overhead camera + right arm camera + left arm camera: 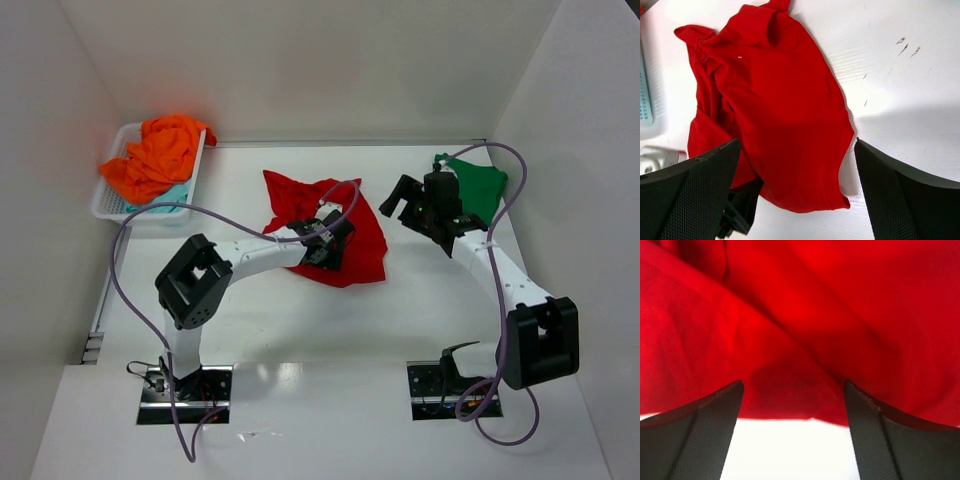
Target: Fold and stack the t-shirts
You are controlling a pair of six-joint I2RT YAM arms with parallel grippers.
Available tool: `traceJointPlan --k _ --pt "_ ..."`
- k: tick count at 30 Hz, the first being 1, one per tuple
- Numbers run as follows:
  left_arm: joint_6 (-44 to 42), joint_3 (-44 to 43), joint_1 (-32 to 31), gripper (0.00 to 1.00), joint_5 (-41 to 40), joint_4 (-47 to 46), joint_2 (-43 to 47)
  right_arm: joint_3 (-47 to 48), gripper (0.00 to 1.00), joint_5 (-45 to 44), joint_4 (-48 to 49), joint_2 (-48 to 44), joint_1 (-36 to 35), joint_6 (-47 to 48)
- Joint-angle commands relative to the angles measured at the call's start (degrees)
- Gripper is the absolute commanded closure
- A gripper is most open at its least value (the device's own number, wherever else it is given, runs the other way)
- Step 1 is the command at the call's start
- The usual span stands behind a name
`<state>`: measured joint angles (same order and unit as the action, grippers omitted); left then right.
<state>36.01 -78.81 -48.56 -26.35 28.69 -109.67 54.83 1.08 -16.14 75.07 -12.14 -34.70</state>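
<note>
Near the middle of the white table the red t-shirt lay crumpled, bunched into folds at its far left end and flatter toward the near right; the left gripper sat low over the shirt's centre with its jaws released and wide apart, nothing pinched between them; in the left wrist view red cloth filled almost everything ahead of the two dark fingers, a strip of bare table showed between them nearer the camera, and whether the tips touched the cloth could not be told; the right gripper hung just off the shirt's right side, between it and the dark green t-shirt, its jaws likewise spread and holding nothing; its wrist view looked down on the red shirt's right edge and the bare table beside it; the green shirt lay at the far right of the table, close to the side wall and partly hidden by the right arm; at the far left corner the orange t-shirt was heaped in the white basket, spilling over its rim, with the pale teal t-shirt showing beneath it.
</note>
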Motion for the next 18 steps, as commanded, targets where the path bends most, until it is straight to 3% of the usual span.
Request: traceJointPlan --k 1,4,10,13,14,18 --pt "-0.59 -1.97 1.8 0.14 1.56 -2.75 -1.07 -0.6 0.0 0.06 0.94 -2.73 0.63 -0.11" --pt "-0.59 -1.97 1.8 0.21 2.09 -3.46 -0.46 -1.13 0.0 0.06 0.94 -3.26 1.24 -0.11" --pt "-1.12 -2.49 2.32 0.24 2.7 -2.94 -2.3 -1.13 0.0 0.06 0.94 -3.78 1.24 -0.11" --pt "-1.12 -2.49 2.32 0.39 3.23 -2.94 -2.31 -1.13 0.0 0.06 0.94 -3.79 1.77 -0.11" --pt "-1.12 -2.49 2.32 0.55 3.23 -2.94 -2.31 -1.13 0.0 0.06 0.94 -3.79 1.77 -0.11" --pt "-1.12 -2.49 2.85 0.8 5.51 -2.94 -1.78 -1.65 0.0 -0.47 0.41 -4.32 1.77 -0.11"
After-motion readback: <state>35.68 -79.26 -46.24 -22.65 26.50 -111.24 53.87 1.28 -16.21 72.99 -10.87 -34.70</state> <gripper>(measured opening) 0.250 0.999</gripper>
